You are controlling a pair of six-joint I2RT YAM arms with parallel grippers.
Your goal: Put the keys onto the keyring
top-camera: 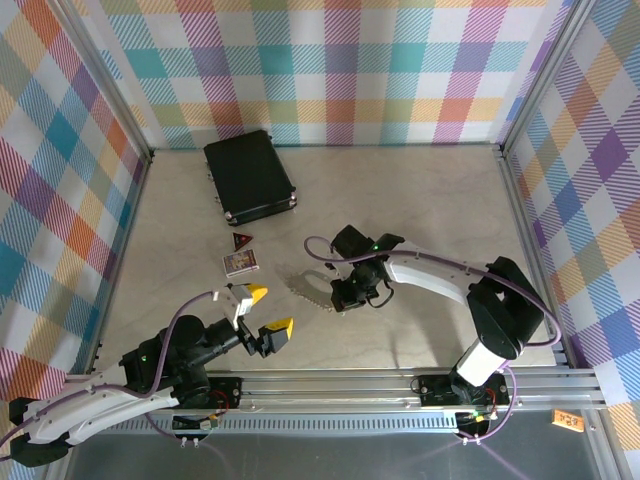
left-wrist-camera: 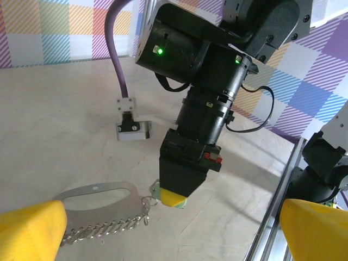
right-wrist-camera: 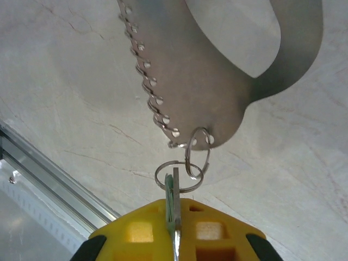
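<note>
R tool (right-wrist-camera: pixel 175 218) grips teal key (right-wrist-camera: pixel 170 197), prob. ringed to flat metal keyring (right-wrist-camera: pixel 190 81).

The right arm (top-camera: pixel 440 275) is white and black, purple-cabled (green lights (left-wrist-camera: pixel 159 51) glowing), its hand (left-wrist-camera: pixel 173 198) yellow-tipped.

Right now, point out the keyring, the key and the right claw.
keyring (right-wrist-camera: pixel 185 81), right wrist view, flat plate beside the hole
key (right-wrist-camera: pixel 170 198), right wrist view, green head
right claw (left-wrist-camera: pixel 173 199), left wrist view, yellow tips
</note>
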